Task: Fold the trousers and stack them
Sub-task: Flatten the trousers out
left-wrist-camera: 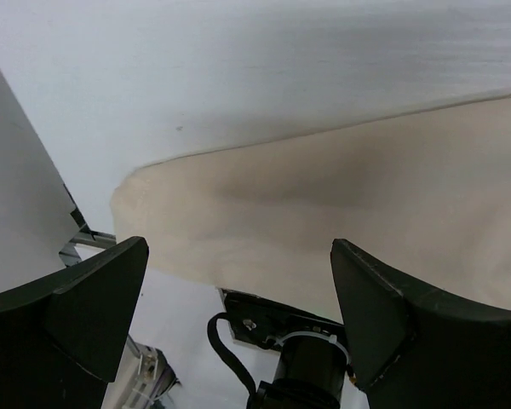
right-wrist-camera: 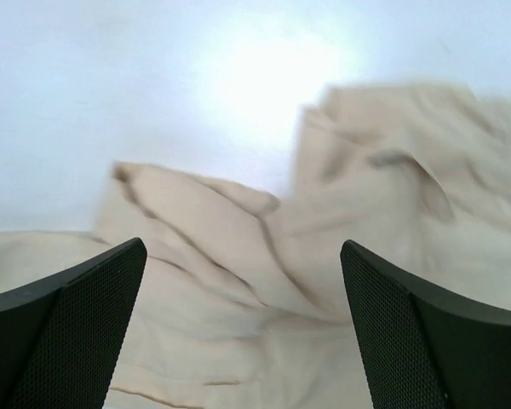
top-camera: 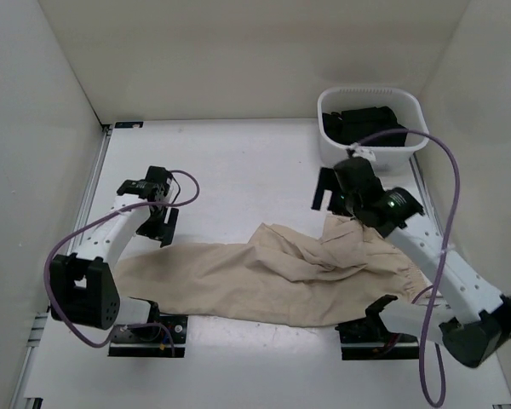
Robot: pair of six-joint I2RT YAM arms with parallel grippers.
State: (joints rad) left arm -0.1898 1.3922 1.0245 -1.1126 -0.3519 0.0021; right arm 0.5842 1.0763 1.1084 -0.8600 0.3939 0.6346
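Observation:
The light beige trousers (top-camera: 264, 281) lie spread across the near half of the table, their legs running left and the gathered waistband bunched at the right. My left gripper (top-camera: 160, 228) hangs open just above the far edge of the leg end, holding nothing. In the left wrist view, flat leg cloth (left-wrist-camera: 366, 196) lies below the open left gripper (left-wrist-camera: 238, 247). My right gripper (top-camera: 325, 194) is open over the rumpled upper right part. The right wrist view shows creased folds (right-wrist-camera: 238, 281) under the open right gripper (right-wrist-camera: 243, 247), with nothing between its fingers.
A white basket (top-camera: 413, 111) holding black garments (top-camera: 366, 123) stands at the back right, just behind the right arm. White walls close in the table on the left, right and back. Both arm bases (top-camera: 145, 332) sit at the near edge, touching the trousers.

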